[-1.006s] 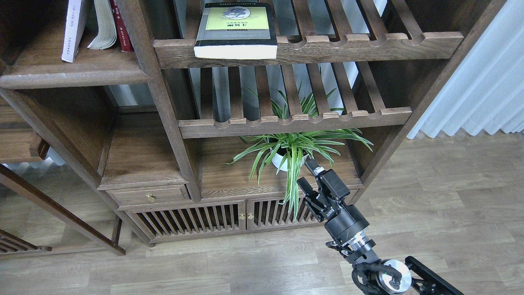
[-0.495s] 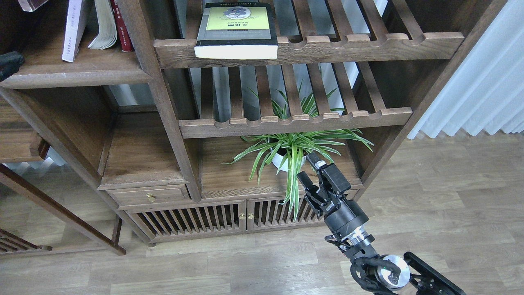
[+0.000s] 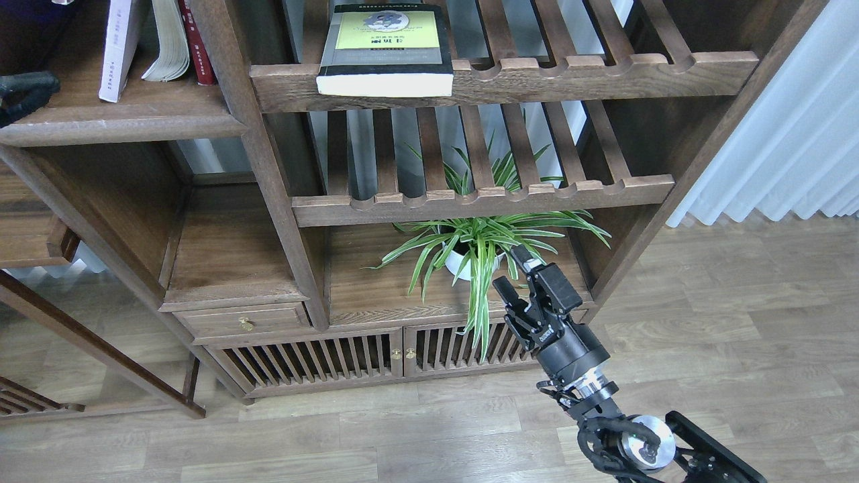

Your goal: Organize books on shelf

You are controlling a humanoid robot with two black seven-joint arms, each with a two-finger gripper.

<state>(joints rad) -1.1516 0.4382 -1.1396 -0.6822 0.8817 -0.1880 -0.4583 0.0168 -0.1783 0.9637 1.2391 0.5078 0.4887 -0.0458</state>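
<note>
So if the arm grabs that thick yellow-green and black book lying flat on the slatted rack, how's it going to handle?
The thick book probably feels heavy: its page block looks deep. It should stay fairly stiff, though a paperback may sag if gripped at one edge. Its front overhangs the slatted rack, so a pull could tip it forward.

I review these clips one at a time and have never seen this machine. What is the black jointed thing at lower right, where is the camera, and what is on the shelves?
The camera sits in a humanoid robot's head, looking forward and down. The black jointed thing is its right arm, ending in a two-finger right gripper, open and empty, in front of a potted spider plant. The dark shape at the left edge is probably its left gripper; its fingers cannot be made out. A thick yellow-green and black book lies flat on a slatted rack. A pale lavender-white book leans on the solid dark brown shelf.
</note>
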